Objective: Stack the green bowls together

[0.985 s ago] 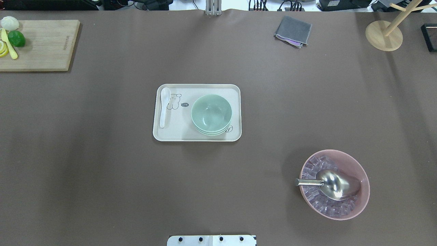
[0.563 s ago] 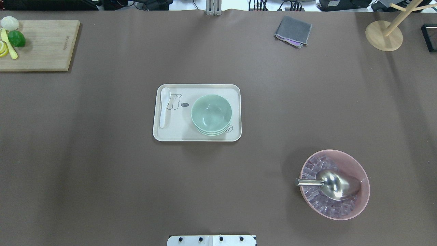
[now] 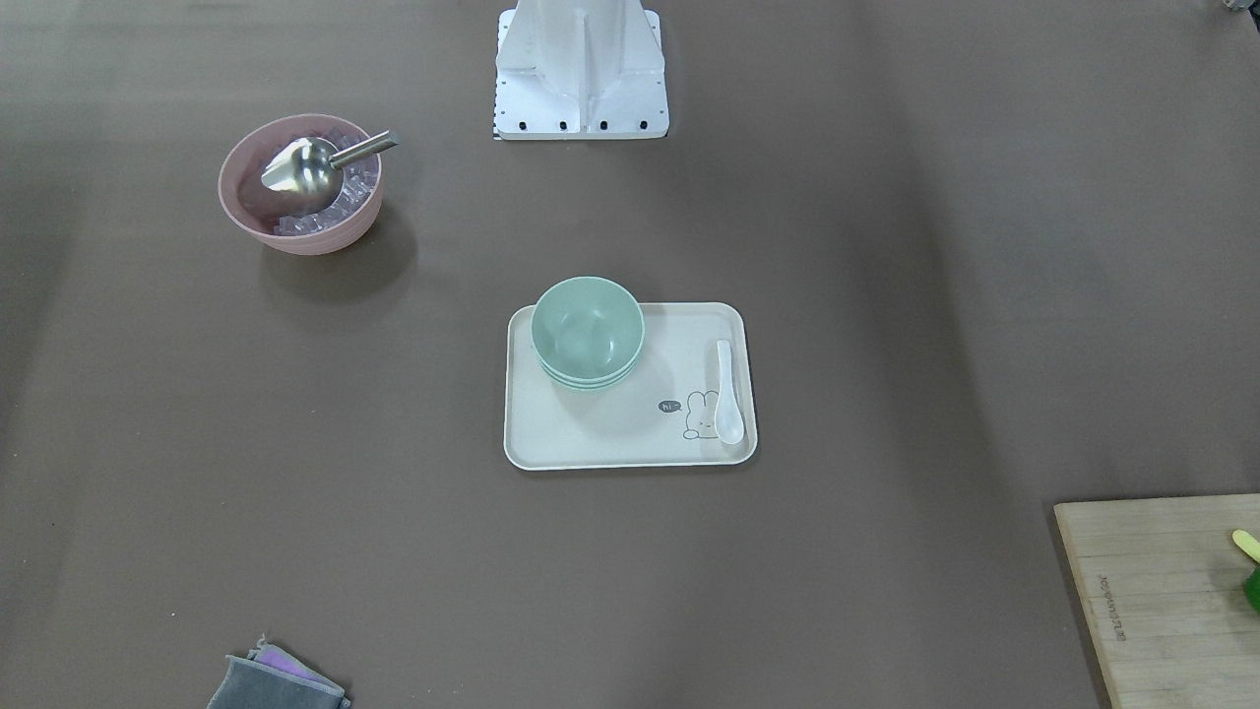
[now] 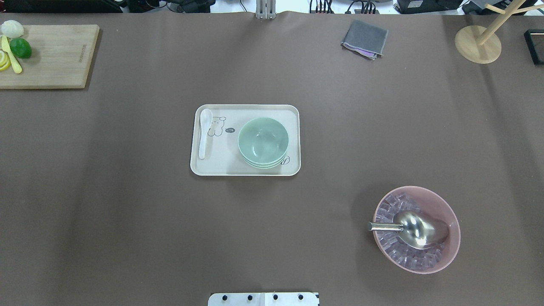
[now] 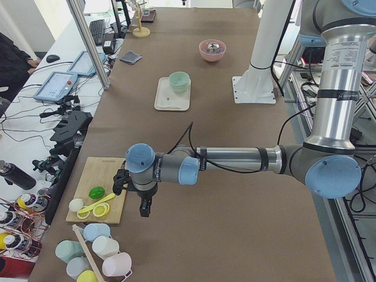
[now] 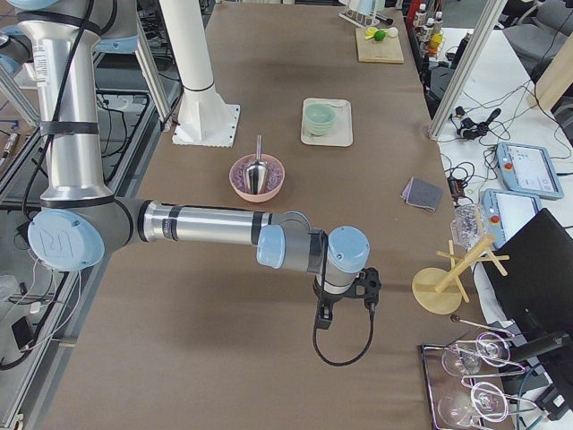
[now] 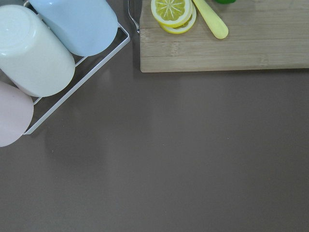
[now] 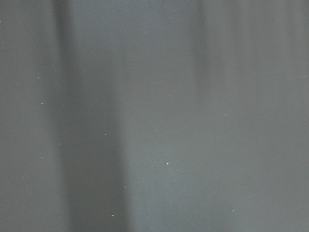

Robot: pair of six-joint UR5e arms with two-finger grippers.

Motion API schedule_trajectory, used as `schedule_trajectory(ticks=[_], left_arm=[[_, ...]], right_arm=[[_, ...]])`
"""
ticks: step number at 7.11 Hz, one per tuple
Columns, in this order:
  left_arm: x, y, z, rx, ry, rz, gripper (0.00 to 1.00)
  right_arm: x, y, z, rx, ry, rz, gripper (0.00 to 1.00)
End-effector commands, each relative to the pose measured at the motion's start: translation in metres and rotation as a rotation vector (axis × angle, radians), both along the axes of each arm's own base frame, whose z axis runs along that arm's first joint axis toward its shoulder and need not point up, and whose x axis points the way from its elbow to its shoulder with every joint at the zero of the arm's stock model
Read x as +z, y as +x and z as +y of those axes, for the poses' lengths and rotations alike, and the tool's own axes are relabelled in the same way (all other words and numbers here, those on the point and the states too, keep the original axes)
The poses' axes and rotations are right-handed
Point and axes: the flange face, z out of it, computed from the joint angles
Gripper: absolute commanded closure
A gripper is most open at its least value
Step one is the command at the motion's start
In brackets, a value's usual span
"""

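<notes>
The three green bowls (image 4: 263,142) sit nested in one stack on the right half of a cream tray (image 4: 221,168) at the table's middle. The stack also shows in the front-facing view (image 3: 588,330) and both side views (image 5: 179,80) (image 6: 319,116). A white spoon (image 4: 204,132) lies on the tray's left side. My left gripper (image 5: 144,207) hangs over the table's left end, near a cutting board, far from the bowls. My right gripper (image 6: 345,300) hangs over the table's right end. Both show only in the side views, so I cannot tell whether they are open or shut.
A pink bowl (image 4: 416,229) of ice cubes with a metal scoop stands at the front right. A wooden cutting board (image 4: 51,55) with lime and lemon slices lies at the back left. A grey cloth (image 4: 364,39) and a wooden stand (image 4: 478,44) are at the back right. Mugs on a wire rack (image 7: 38,53) lie below the left wrist.
</notes>
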Motion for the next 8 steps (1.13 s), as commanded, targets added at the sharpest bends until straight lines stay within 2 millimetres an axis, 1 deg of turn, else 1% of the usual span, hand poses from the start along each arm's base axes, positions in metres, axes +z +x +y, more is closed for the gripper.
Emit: schedule_trajectory(ticks=[1, 2, 6, 8], left_arm=[[-0.001, 0.001, -0.002, 0.001, 0.0, 0.0, 0.02], [-0.002, 0.001, -0.003, -0.014, -0.011, 0.002, 0.02], [-0.004, 0.001, -0.004, -0.028, -0.018, 0.003, 0.02], [-0.012, 0.001, -0.009, -0.025, -0.005, 0.0, 0.02]], right_arm=[[-0.015, 0.003, -0.002, -0.001, -0.008, 0.033, 0.0], [-0.019, 0.005, -0.008, -0.001, 0.0, 0.047, 0.0], [-0.019, 0.004, -0.006, 0.0, -0.003, 0.046, 0.0], [-0.019, 0.004, -0.006, 0.001, -0.002, 0.037, 0.0]])
